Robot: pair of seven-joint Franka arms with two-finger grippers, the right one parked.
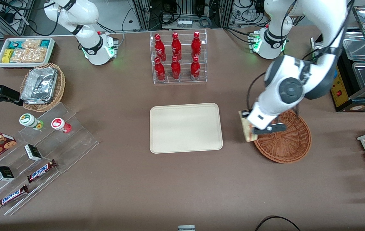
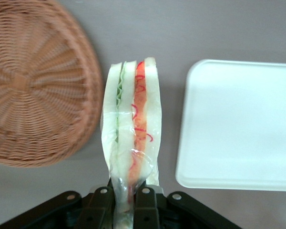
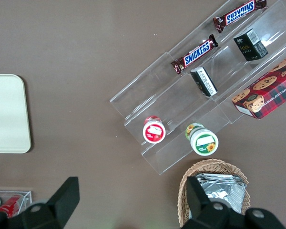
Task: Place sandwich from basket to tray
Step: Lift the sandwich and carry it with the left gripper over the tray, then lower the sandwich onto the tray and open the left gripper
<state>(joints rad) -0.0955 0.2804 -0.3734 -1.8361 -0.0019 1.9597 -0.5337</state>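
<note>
Now the gripper (image 2: 129,200) is pinching the sandwich (image 2: 131,124) by its narrow end, the fingers (image 2: 145,202) pressed against the wrapped bread on either side. Taking the tray (image 1: 185,127) as landmark, the sandwich hangs clear of the table just beside the tray's short edge, toward the working arm's end, over the bare strip between the tray and the basket (image 1: 286,141). It no longer sits in the basket, which looks empty. By my reading, the carry step is under way. Next the arm needs to travel sideways until the sandwich is above the tray's flat middle, then lower it and let go.
</note>
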